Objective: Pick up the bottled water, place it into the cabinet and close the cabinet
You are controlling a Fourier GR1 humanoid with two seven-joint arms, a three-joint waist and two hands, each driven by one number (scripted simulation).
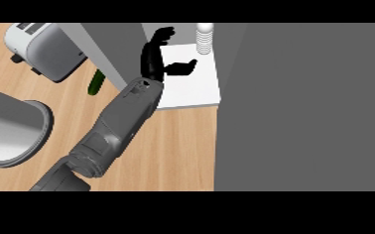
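The bottled water (204,38) stands upright at the far right corner of the white cabinet shelf (198,91), right against the edge of the large grey panel (293,109) that fills the right side of the view; I take that panel for the cabinet's door or wall, though I cannot tell which. So the placing looks done, and the step in hand reads as letting go and backing off.

The left hand (162,62) reaches in over the shelf from the wooden worktop (183,148), its grey forearm (117,124) slanting up from the lower left. Its fingers are stretched out and upward, the thumb spread toward the right, and nothing sits between them: released, near the bottle but apart from it. The right hand does not show anywhere.

By my judgement the next move calls for drawing that arm back out over the worktop's edge without brushing the bottle, then finding the door and swinging it shut. The bottle stands close to the shelf's far edge, so a careless sweep of the fingers could tip it.

On the worktop's left side a toaster (40,47) sits at the far corner, a dark green vegetable (96,83) lies just beside the cabinet's left wall (110,54), and a grey round vessel (22,134) shows at the left edge.
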